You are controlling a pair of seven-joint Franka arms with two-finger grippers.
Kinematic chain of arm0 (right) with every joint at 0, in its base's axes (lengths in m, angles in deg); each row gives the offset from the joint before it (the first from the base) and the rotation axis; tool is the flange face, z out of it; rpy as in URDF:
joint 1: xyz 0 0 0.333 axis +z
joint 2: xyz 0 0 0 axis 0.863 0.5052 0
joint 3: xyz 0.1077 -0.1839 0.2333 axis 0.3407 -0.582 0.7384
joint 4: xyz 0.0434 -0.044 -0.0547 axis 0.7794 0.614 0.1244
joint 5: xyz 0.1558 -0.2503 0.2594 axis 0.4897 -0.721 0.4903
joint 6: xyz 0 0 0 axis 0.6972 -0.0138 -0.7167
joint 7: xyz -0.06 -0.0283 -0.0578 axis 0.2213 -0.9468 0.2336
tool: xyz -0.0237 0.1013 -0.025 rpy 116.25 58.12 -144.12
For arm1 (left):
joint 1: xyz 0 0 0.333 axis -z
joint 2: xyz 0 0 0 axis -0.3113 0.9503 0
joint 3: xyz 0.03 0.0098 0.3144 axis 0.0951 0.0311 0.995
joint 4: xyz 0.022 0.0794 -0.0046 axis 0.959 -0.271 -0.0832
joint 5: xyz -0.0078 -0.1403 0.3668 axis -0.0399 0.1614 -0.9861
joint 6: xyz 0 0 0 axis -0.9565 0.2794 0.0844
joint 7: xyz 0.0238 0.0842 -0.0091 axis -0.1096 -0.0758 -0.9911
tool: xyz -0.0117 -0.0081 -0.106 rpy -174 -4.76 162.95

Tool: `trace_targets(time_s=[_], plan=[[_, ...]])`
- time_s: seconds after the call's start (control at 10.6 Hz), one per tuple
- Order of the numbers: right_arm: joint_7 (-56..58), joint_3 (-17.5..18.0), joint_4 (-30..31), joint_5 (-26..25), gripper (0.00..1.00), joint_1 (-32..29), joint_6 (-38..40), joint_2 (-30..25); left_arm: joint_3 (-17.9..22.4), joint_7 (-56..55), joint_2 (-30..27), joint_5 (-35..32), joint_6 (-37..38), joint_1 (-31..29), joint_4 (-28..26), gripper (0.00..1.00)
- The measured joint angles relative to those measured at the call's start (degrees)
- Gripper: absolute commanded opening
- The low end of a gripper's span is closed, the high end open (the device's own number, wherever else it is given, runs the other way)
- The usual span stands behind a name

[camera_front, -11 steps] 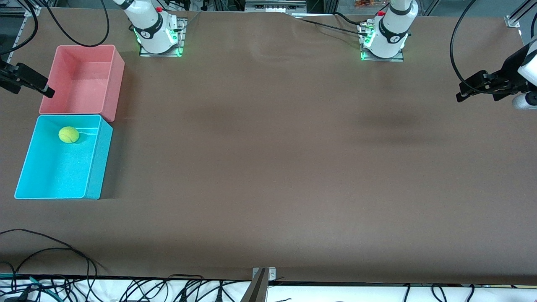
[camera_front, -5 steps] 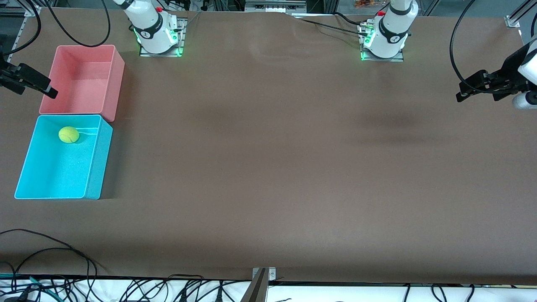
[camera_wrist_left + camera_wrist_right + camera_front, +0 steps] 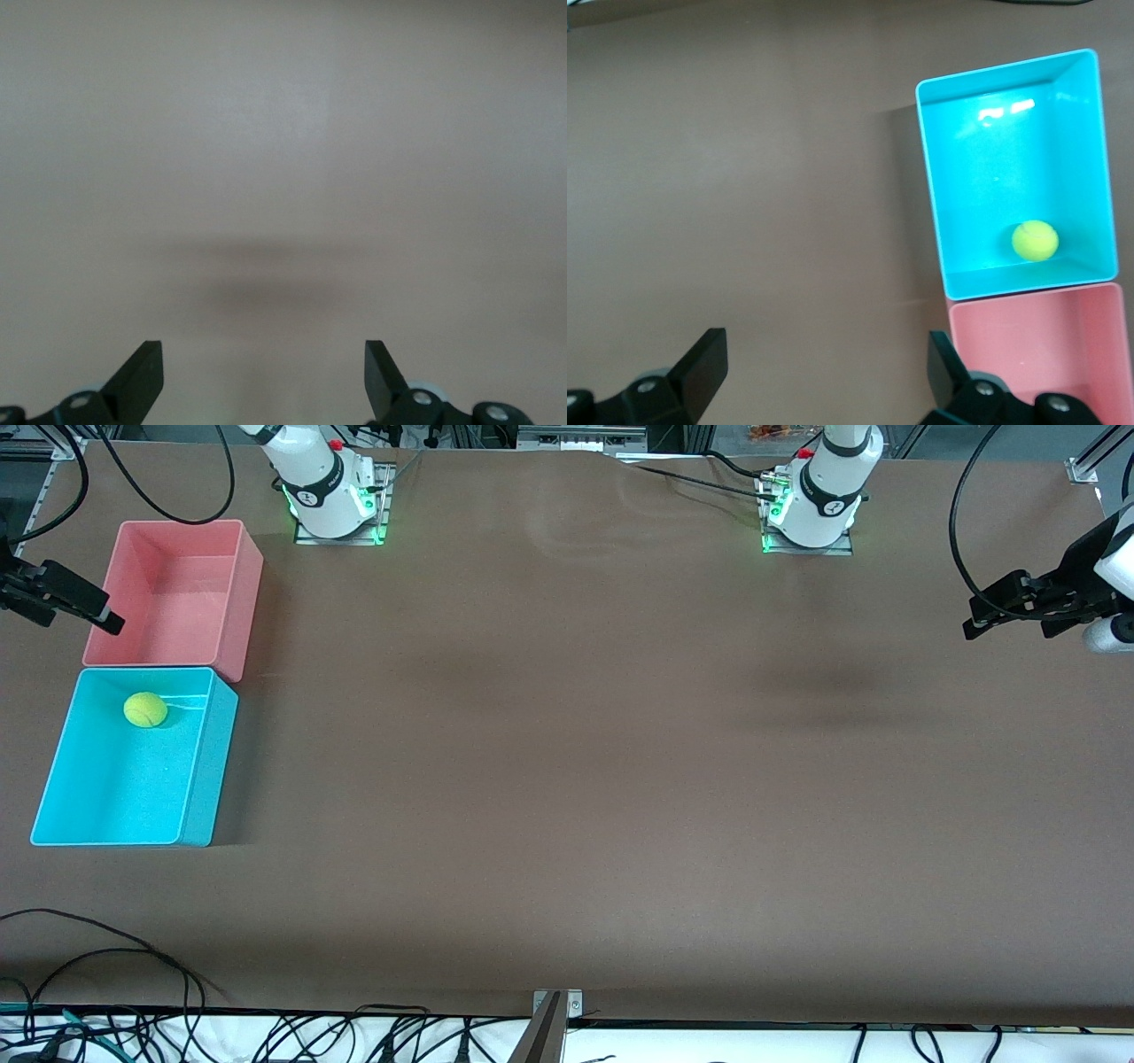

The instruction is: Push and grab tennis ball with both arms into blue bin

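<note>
Front view shows the tennis ball (image 3: 145, 709) lying on the floor of the blue bin (image 3: 201, 766), in the part of the bin farthest from the front camera, close to the wall it shares with the pink bin (image 3: 244, 607). Both bins sit touching each other at the right arm's end of the worktop (image 3: 567, 779), the blue one nearer the front edge. Since the ball rests inside the bin and nothing grips it, the task looks finished to me.

Over that same end edge of the worktop, just beside the pink bin, hangs the right hand (image 3: 97, 615). Its wrist view looks straight down with the two fingers (image 3: 700, 365) spread wide and nothing between them, the blue bin (image 3: 935, 212) and the ball (image 3: 1034, 240) in plain sight below; I read that as a pose pulled clear so the bin stays unobstructed.

At the other end edge, the left hand (image 3: 974, 622) hovers over bare worktop, well apart from the bins. Its fingers (image 3: 142, 376) are also spread and empty, above nothing but brown surface and a soft shadow. That arm appears to be waiting, parked out of the way.
</note>
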Motion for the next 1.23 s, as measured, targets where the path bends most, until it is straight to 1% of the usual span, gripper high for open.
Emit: trace_targets(time_s=[0.19, 0.38, 1.23], plan=[[1.6, 1.1, 0.0, -2.8, 1.0, 0.0, -0.3, 0.0, -0.1, 0.0, 0.0, 0.0, 0.0, 0.0, 0.0, 1.0], [1.9, 1.6, 0.0, -3.0, 1.0, 0.0, -0.4, 0.0, -0.1, 0.0, 0.0, 0.0, 0.0, 0.0, 0.0, 1.0], [2.1, 1.4, 0.0, -3.2, 1.0, -0.4, -1.3, 0.0, -0.1, 0.0, 0.0, 0.0, 0.0, 0.0, 0.0, 1.0]])
